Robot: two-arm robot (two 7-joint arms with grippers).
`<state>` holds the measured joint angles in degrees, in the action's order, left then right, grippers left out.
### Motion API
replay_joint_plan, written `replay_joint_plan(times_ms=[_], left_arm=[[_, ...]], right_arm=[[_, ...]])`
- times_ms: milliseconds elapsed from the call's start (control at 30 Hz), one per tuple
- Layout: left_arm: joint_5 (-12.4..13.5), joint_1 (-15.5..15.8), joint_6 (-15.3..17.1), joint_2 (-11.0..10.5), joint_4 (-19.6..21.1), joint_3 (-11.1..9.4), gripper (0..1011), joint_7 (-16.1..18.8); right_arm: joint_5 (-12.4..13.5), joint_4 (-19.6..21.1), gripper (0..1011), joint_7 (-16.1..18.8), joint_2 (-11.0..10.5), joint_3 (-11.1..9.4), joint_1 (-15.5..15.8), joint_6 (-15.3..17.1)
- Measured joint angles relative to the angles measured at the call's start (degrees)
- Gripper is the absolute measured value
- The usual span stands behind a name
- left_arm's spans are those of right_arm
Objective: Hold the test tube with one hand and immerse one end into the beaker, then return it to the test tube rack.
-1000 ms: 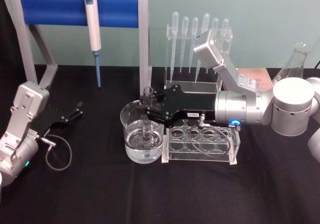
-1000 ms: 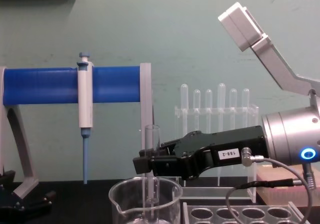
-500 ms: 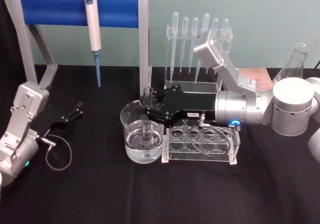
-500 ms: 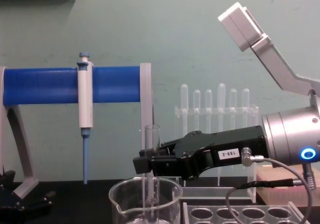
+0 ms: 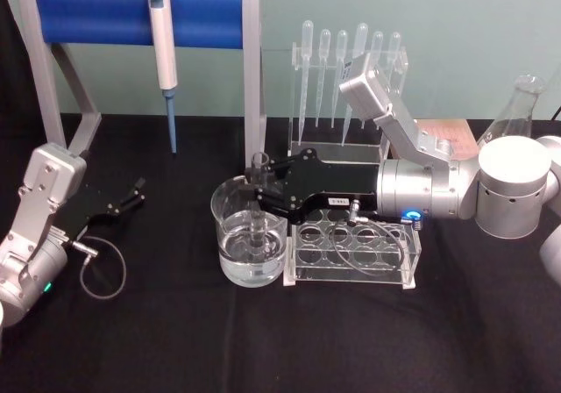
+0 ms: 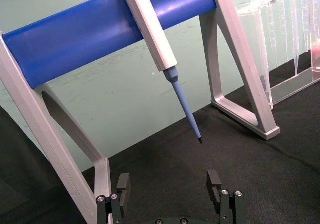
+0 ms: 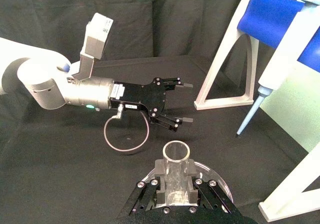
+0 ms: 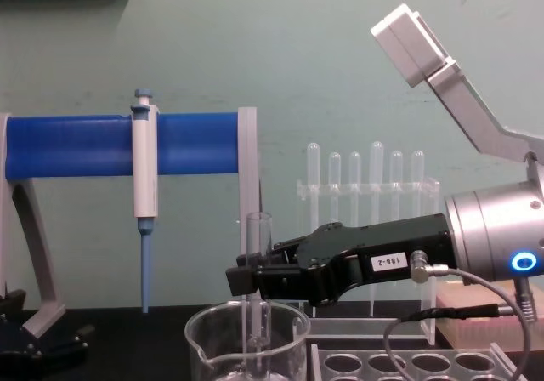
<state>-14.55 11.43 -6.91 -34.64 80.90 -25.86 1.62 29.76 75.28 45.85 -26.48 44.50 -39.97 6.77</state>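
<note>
Right fingers (image 8: 242, 279) gripping test tube (image 8: 258, 236) in beaker (image 5: 224, 235), rack (image 5: 351, 273) beside, micropipette (image 5: 161, 33) behind

The bar (image 5: 96, 16) is bright blue, the micropipette (image 5: 162, 38) white with a blue tip, the wall (image 8: 340, 66) pale green. The tablecloth (image 5: 263, 340) is black, the test tube (image 8: 258, 230) and beaker (image 5: 219, 217) clear, the right gripper (image 5: 257, 189) black with a white label.

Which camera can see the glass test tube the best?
The chest view: the test tube stands upright, side-on, right gripper shut on it, lower end in the beaker. Head view foreshortens it from above; right wrist view shows its open rim.
</note>
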Motion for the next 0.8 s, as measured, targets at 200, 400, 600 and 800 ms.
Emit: replay_joint_plan(times_ms=[200, 400, 600, 800], left_arm=[[0.00, 0.00, 0.00, 0.00, 0.00, 0.00, 1000, 0.00], [0.00, 0.00, 0.00, 0.00, 0.00, 0.00, 1000, 0.00], [0.00, 0.00, 0.00, 0.00, 0.00, 0.00, 1000, 0.00], [0.00, 0.00, 0.00, 0.00, 0.00, 0.00, 1000, 0.00]], right_arm=[[0.00, 0.00, 239, 0.00, 0.00, 0.00, 0.00, 0.00], [0.00, 0.00, 239, 0.00, 0.00, 0.00, 0.00, 0.00], [0.00, 0.00, 238, 0.00, 0.00, 0.00, 0.00, 0.00], [0.00, 0.00, 238, 0.00, 0.00, 0.00, 0.00, 0.00]])
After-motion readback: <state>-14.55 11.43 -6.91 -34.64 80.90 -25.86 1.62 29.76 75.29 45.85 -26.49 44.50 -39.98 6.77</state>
